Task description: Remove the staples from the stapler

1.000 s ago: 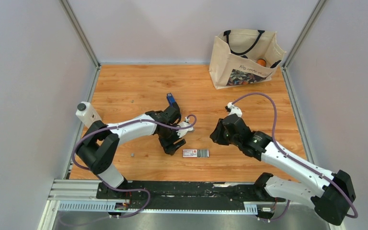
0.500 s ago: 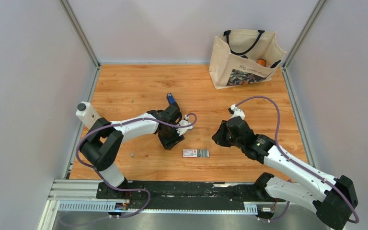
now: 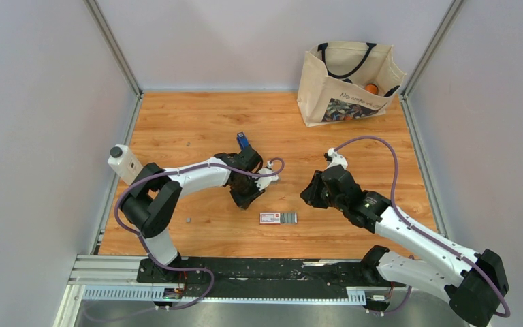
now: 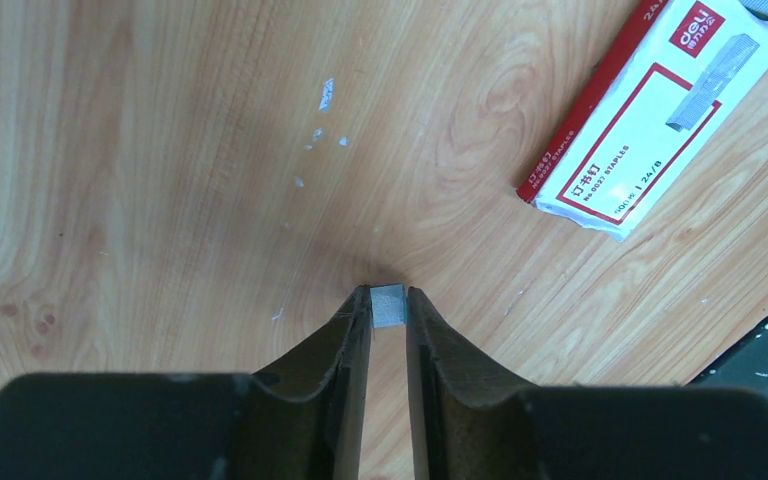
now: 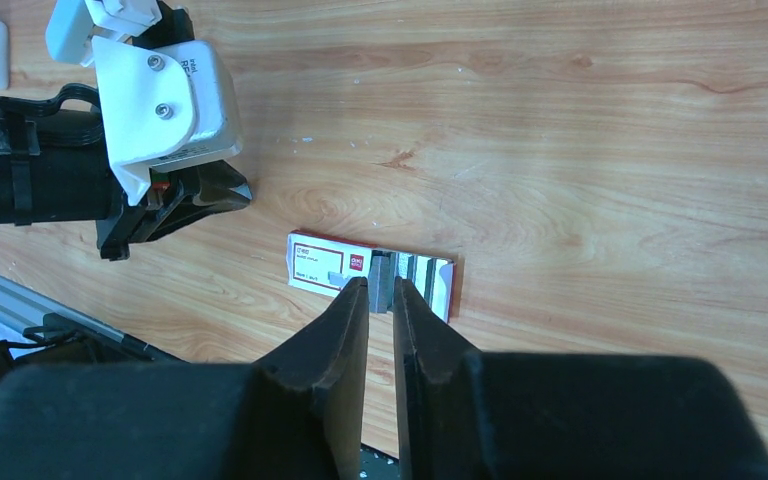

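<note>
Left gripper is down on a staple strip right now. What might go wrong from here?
1. The left gripper pinches the staple strip only at its very tips, low against the table. The strip may slip or flick out on lifting.
2. The stapler sits just beyond the left arm's wrist in the top view. A swing that way may knock it.
3. The staple carton lies close by. A sideways move might push it.

The left claw (image 4: pixel 388 297) hung close over the wooden worktop (image 4: pixel 160 150), its two dark fingers (image 4: pixel 325 350) set narrowly, with a small grey strip of staples (image 4: pixel 388 308) pinched between their tips. A red-and-white carton (image 4: pixel 650 110) lay flat at the upper right, apart from the claw.
</note>
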Available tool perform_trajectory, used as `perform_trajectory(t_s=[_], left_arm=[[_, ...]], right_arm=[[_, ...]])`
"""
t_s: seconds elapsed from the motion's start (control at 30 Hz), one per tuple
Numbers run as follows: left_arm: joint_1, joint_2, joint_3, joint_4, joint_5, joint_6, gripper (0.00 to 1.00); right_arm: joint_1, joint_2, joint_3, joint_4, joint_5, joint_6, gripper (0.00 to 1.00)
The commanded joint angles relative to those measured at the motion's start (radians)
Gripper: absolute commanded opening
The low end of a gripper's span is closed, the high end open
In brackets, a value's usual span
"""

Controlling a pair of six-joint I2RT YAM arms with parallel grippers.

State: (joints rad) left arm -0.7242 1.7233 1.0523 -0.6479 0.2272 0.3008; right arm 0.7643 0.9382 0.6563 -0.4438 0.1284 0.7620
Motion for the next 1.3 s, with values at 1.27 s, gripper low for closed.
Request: perform_trajectory(t_s=[1.27], left_arm=[[-0.061,-0.369,0.037,-0.274,0.284,0.219,0.38]], right_arm=[[0.003,-0.043,-0.041,0.094,-0.174,-0.088,0.44]])
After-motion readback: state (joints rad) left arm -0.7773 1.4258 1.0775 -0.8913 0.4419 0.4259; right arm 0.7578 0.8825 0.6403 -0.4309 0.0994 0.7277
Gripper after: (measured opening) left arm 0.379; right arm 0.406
